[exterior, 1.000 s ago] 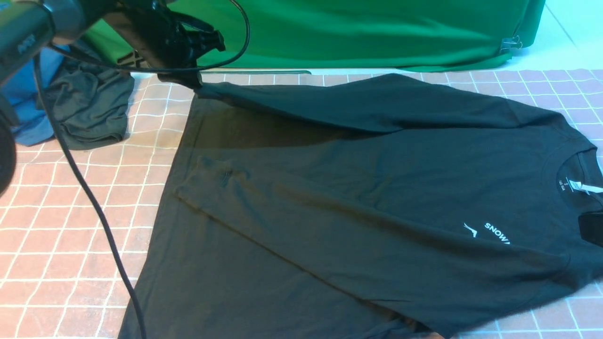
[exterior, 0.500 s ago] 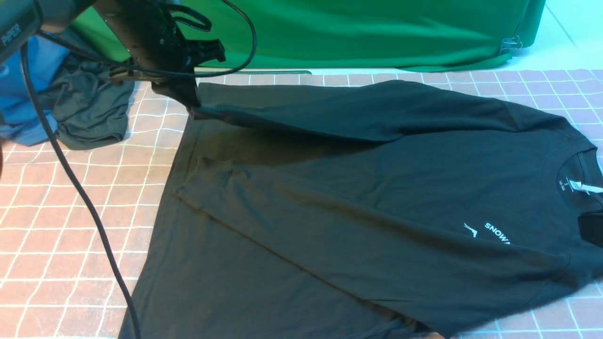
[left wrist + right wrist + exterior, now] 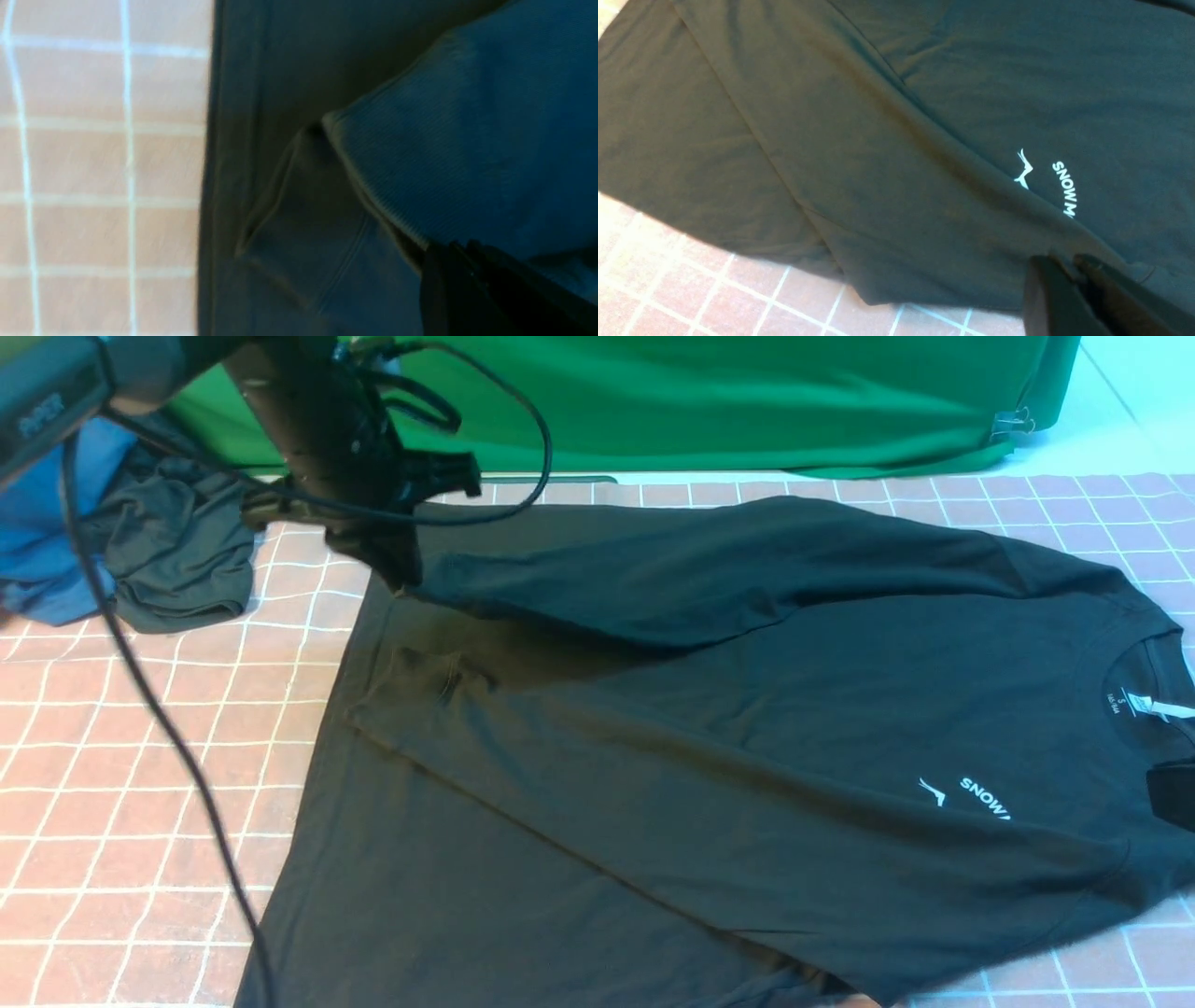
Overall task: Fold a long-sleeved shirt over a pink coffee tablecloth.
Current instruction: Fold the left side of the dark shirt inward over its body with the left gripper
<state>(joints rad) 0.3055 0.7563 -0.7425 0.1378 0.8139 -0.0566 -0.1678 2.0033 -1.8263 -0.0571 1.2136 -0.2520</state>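
The long-sleeved shirt [image 3: 747, 728] is matt, finely ribbed cloth, the pink coffee tablecloth [image 3: 140, 784] matt cloth.

Count: one long-sleeved shirt [image 3: 747, 709], one pink coffee tablecloth [image 3: 140, 756], one green backdrop cloth [image 3: 747, 401], one grey-green garment [image 3: 177, 560], one blue cloth [image 3: 47, 579], two grippers: left gripper [image 3: 401, 581], right gripper [image 3: 1064, 263].

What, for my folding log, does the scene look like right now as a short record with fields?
shirt: black long-sleeved shirt spread on pink grid tablecloth, collar rightward
near sleeve: folded across the body
far sleeve: cuff lifted above the body
left gripper: shut on that cuff
right gripper: part shut, empty, above the shirt near the print
aside: grey-green garment, far left
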